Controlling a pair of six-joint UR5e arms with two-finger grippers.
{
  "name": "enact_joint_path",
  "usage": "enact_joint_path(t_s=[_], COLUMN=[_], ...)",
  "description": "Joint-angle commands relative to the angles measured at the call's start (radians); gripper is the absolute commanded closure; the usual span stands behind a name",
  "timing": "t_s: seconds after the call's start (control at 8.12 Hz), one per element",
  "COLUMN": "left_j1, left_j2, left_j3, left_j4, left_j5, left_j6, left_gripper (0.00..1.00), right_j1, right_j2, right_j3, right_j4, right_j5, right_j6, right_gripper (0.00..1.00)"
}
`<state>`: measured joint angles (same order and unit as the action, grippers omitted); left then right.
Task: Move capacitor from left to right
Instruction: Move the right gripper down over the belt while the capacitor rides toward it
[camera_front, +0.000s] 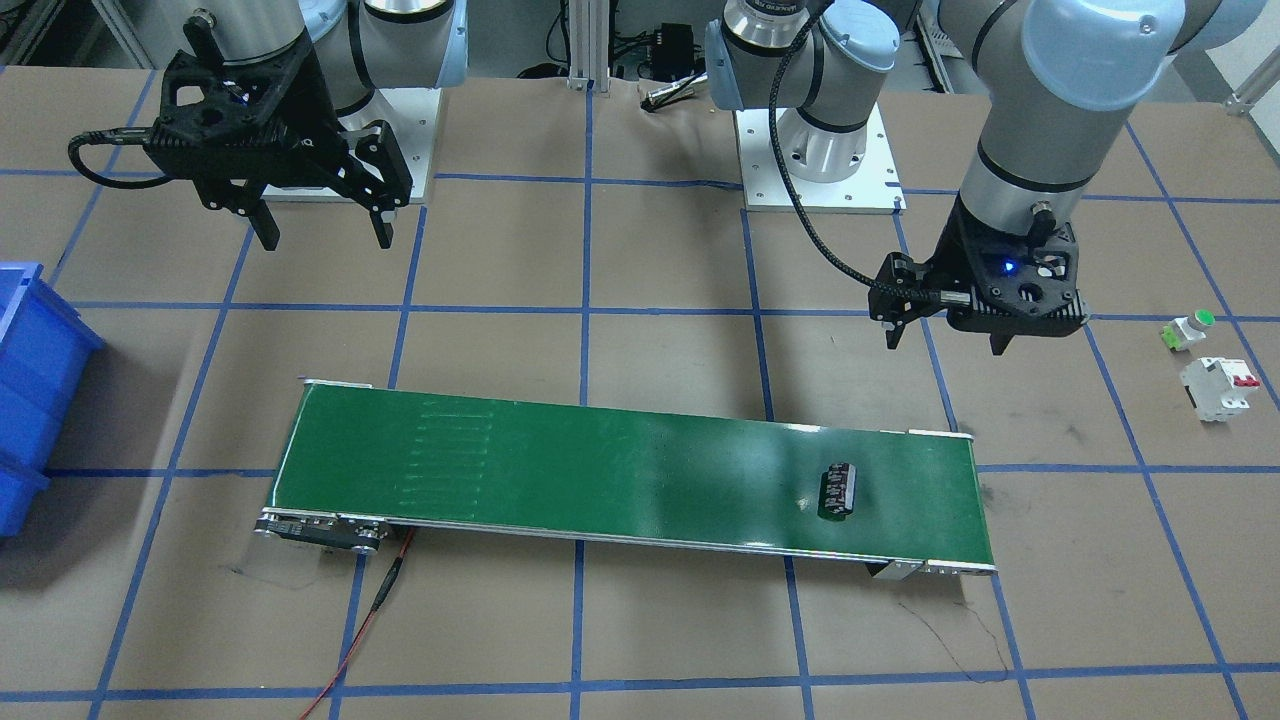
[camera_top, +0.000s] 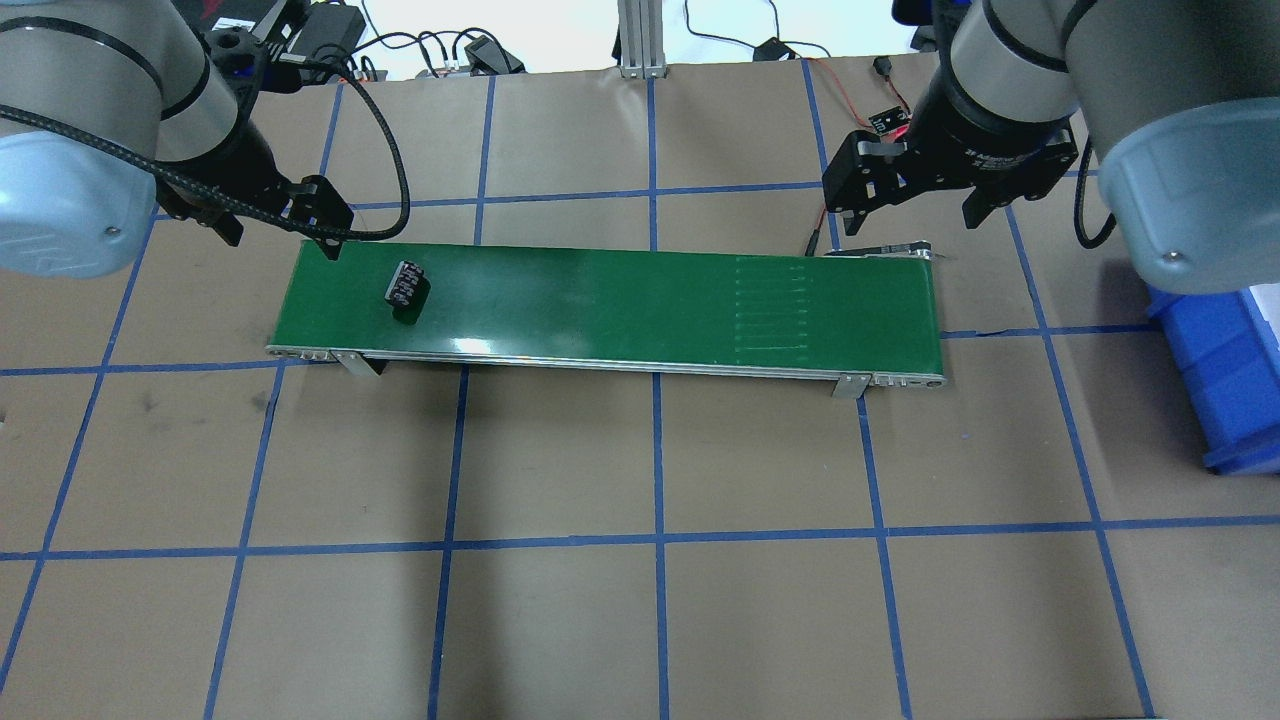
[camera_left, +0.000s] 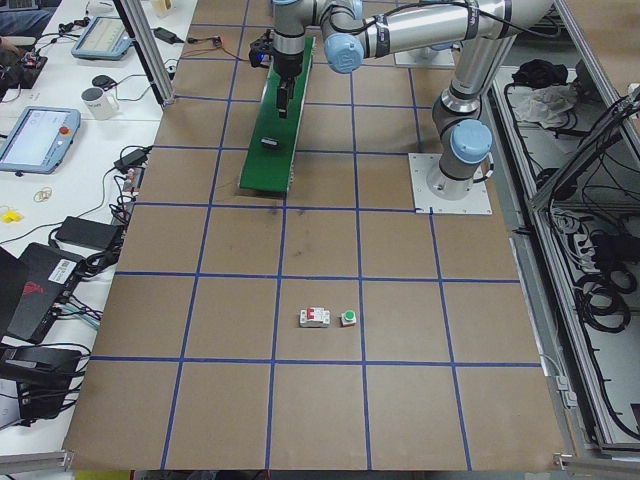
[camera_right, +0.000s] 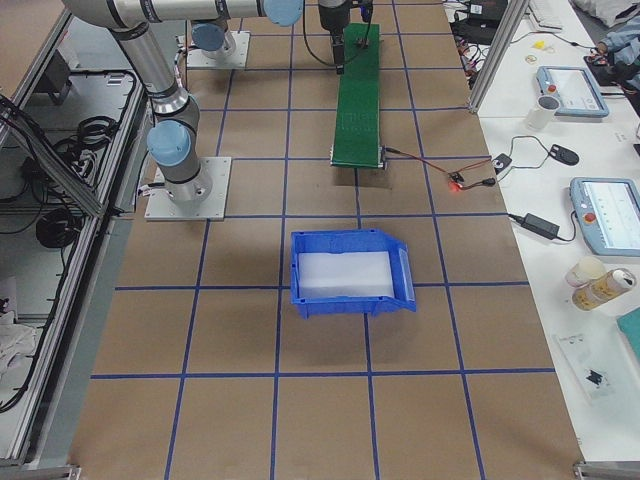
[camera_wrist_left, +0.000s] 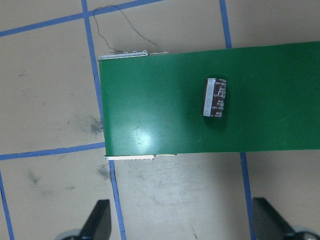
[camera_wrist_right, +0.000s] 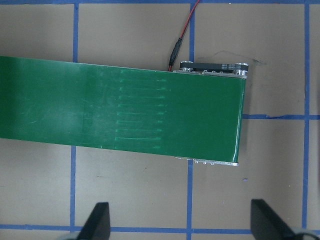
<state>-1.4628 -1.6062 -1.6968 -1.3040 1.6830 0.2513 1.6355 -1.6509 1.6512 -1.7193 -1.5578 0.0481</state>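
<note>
Brown paper gridded with blue tape covers the worktop (camera_top: 640, 620), where a green conveyor belt (camera_top: 620, 300) runs between two robot arms. The capacitor (camera_top: 405, 287), a stubby dark cylinder with pale marks, lies on its side on the belt, close to the end nearest the left arm's fingers (camera_wrist_left: 100, 222).

Those fingers are spread wide and hold nothing, raised well clear of the belt. The capacitor sits lower than they do. Seen from the left wrist, it is ahead of their tips and within the span between them, off centre toward the finger farther from the belt's end.

Its long axis runs across the belt, square to the line joining the two fingers. A descent and a straight closing stroke would therefore likely meet its round flanks rather than its flat ends.

The right arm's fingers (camera_wrist_right: 97, 222), equally wide and empty, hang near the belt's opposite end, well apart from the capacitor. A blue bin (camera_top: 1215, 360) stands on the far side of them from the capacitor. The left arm is plainly the nearer of the two. The capacitor has about two thirds of the length of the belt to cover before it comes under the right fingers.
</note>
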Motion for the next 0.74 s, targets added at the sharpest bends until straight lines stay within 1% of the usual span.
enact_joint_path(t_s=[0.0,0.12,0.25,0.49,0.62], left_j1=[-0.001,-0.001,-0.001,-0.001,-0.001], left_j2=[0.002,-0.01,-0.014,-0.014,-0.012], left_j3=[-0.003,-0.001,-0.003,-0.004,-0.004], left_j4=[0.0,0.015,0.017,0.017,0.017], left_j5=[-0.003,0.003,0.001,0.001,0.001], left_j6=[-0.023,-0.015,-0.029,-0.015,-0.026], left_gripper=[0.0,0.0,0.0,0.0,0.0], right_j1=[0.007,0.007,0.007,0.009,0.009], right_j2=[0.016,0.037,0.105,0.3,0.374], right_j3=[0.031,0.07,0.071,0.075,0.076], right_j4=[0.017,0.0,-0.053,-0.291,-0.368], right_j5=[-0.045,-0.038,-0.035,-0.028,-0.028], right_j6=[-0.01,-0.013,-0.005,-0.002,-0.004], right_gripper=[0.0,0.0,0.0,0.0,0.0])
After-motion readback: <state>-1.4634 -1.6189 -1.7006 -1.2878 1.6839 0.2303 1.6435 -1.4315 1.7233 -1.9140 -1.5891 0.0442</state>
